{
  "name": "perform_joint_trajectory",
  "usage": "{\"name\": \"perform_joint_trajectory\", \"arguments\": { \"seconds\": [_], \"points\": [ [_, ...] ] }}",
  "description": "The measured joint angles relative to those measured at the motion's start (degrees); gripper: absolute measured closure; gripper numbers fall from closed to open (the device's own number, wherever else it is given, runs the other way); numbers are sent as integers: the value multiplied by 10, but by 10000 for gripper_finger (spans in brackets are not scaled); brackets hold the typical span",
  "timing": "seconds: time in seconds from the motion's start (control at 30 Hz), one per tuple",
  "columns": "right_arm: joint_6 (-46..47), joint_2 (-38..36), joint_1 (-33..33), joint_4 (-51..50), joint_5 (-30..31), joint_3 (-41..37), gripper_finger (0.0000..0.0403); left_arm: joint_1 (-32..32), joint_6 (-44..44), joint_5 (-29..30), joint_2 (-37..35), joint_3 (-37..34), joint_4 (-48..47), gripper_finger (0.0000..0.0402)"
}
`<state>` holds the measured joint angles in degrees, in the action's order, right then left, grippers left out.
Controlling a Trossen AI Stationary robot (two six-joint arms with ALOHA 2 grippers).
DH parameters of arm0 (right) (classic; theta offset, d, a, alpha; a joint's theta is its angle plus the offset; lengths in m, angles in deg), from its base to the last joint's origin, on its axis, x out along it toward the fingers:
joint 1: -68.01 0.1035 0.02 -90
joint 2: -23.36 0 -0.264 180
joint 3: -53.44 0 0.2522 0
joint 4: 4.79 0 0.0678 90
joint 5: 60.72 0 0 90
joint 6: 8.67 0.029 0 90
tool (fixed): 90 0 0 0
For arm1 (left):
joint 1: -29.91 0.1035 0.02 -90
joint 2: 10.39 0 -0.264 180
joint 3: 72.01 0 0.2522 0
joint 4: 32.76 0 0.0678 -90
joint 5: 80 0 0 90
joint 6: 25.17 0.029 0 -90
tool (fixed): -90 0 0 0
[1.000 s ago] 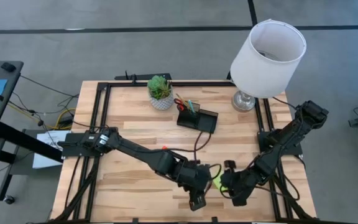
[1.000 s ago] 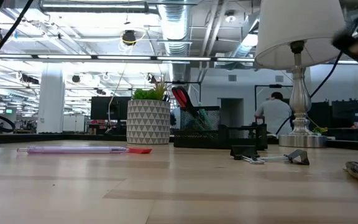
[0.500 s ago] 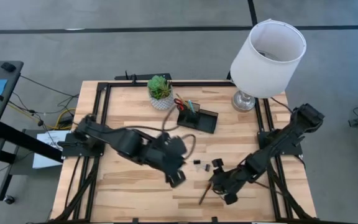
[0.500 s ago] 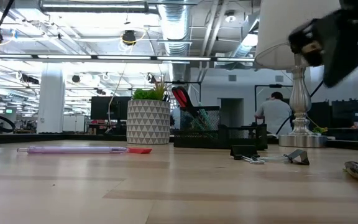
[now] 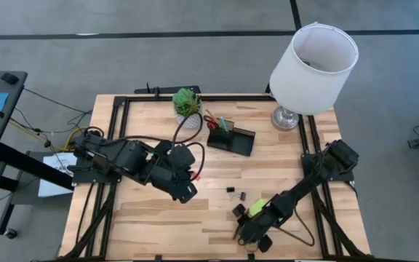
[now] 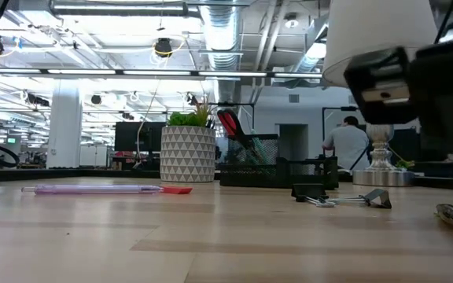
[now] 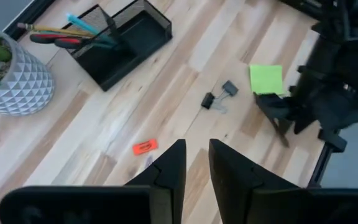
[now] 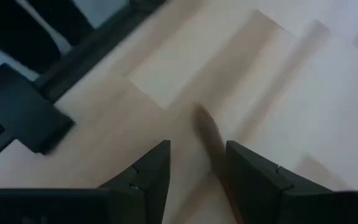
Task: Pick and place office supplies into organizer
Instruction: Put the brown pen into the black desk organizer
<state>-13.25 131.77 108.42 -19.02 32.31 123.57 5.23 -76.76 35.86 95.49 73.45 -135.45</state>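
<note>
My right pincer (image 8: pixel 194 165) is hovering low over the table's front edge, fingers parted with nothing between them, a blurred brown pencil (image 8: pixel 209 134) lying just ahead of the gap. The lime-green square sticky-note pad (image 5: pixel 256 208) is lying just beside it. The black mesh desk organizer (image 5: pixel 231 139) is sitting well apart, beside the white patterned plant pot (image 5: pixel 188 116).
</note>
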Motion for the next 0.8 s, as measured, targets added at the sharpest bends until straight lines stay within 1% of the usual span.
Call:
{"name": "perform_joint_trajectory", "arguments": {
  "seconds": [0.07,0.23,0.3,0.4,0.5,0.6,0.8],
  "points": [
    [-19,21,2,-1,4,20,258,0,0,1,0,0,-5,340],
    [-20,49,-7,-14,14,48,260,0,0,4,1,0,-6,340],
    [-20,50,-8,-18,17,52,262,-1,0,4,1,0,-6,340],
    [-21,51,-16,-23,6,52,265,-1,0,4,1,0,-5,340],
    [-49,51,-23,-32,0,53,267,-1,0,4,1,0,-5,340],
    [-82,51,-33,-43,-23,53,266,-3,0,4,1,0,-5,340],
    [-147,73,-59,-41,-92,54,270,-15,0,-1,1,0,-5,340]
  ]
}}
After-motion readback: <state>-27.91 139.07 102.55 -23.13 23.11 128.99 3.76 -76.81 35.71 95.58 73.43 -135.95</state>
